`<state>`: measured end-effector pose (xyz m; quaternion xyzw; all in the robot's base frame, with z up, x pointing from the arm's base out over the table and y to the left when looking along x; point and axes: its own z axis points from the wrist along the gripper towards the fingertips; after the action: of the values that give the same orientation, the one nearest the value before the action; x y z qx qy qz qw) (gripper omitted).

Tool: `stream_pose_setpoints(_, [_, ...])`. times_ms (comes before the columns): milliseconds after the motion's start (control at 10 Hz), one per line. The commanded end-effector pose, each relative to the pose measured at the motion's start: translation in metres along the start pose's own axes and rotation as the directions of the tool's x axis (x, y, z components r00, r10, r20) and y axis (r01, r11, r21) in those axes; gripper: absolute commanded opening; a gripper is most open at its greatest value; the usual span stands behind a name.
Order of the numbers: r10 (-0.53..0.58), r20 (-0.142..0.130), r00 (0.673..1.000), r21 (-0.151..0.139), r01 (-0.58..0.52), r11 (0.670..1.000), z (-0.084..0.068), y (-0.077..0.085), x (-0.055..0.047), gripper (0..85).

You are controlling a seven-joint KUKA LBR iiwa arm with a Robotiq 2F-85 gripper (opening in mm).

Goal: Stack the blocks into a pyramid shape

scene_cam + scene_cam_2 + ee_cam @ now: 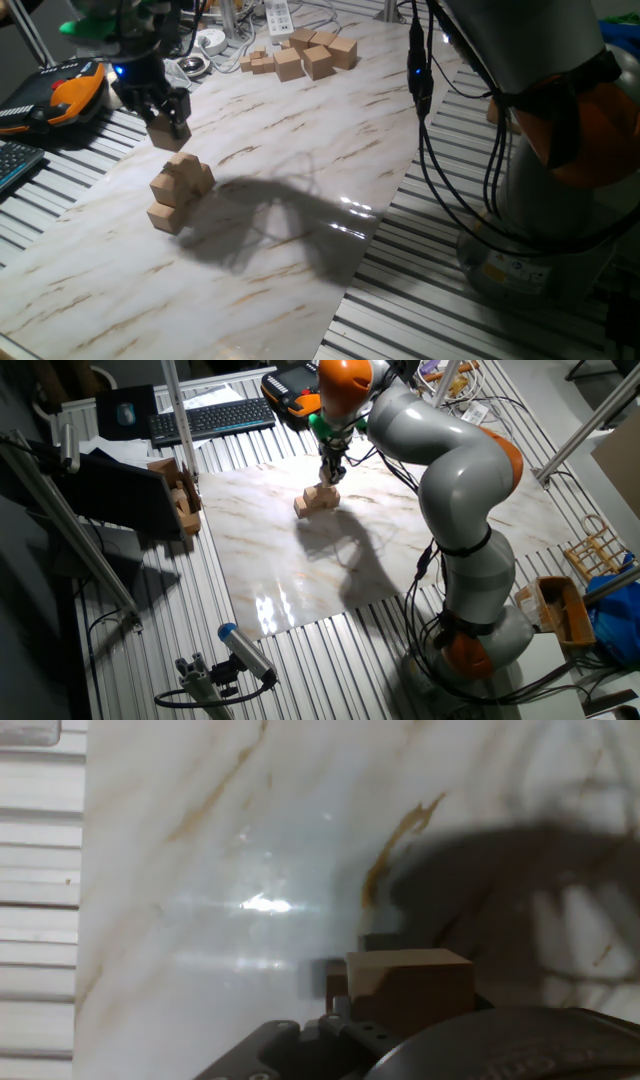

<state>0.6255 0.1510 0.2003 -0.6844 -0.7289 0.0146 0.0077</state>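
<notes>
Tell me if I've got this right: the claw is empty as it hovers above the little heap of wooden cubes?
Not quite. The gripper does hover above the heap of cubes, but it is not empty: it holds a wooden cube between its fingers, as one fixed view and the hand view show.

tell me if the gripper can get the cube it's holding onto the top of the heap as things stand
Probably yes: the gripper, shut on a cube, hangs just above the heap, with nothing visible between them.

Open marble surface (290,190) surrounds the pyramid shape (178,190) on all sides; loose blocks (305,55) sit well beyond it, and the gripper (165,120) hangs just above.
</notes>
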Motion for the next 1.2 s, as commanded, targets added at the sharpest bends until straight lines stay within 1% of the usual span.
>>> stream_pose_setpoints(0, [0.000, 0.009, 1.000, -0.002, 0.000, 1.000, 0.002, 0.001, 0.003, 0.0])
stream_pose_setpoints(100, [-0.001, 0.039, 0.999, -0.003, 0.001, 1.000, 0.010, 0.002, 0.008, 0.0])
stream_pose_setpoints(200, [-0.002, 0.039, 0.999, -0.005, 0.002, 1.000, 0.018, 0.001, 0.009, 0.0])
stream_pose_setpoints(300, [-0.001, 0.028, 1.000, -0.009, 0.001, 1.000, 0.023, 0.002, 0.008, 0.0])
stream_pose_setpoints(500, [0.009, 0.018, 1.000, -0.014, -0.009, 1.000, 0.032, 0.006, 0.004, 0.0])
stream_pose_setpoints(600, [0.017, 0.015, 1.000, -0.020, -0.017, 1.000, 0.035, 0.007, 0.004, 0.0])
stream_pose_setpoints(800, [0.028, 0.013, 1.000, -0.024, -0.027, 0.999, 0.038, 0.010, 0.006, 0.0])
stream_pose_setpoints(900, [0.031, 0.015, 0.999, -0.024, -0.031, 0.999, 0.041, 0.013, 0.008, 0.0])
stream_pose_setpoints(1100, [0.031, 0.021, 0.999, -0.028, -0.030, 0.999, 0.046, 0.014, 0.010, 0.0])
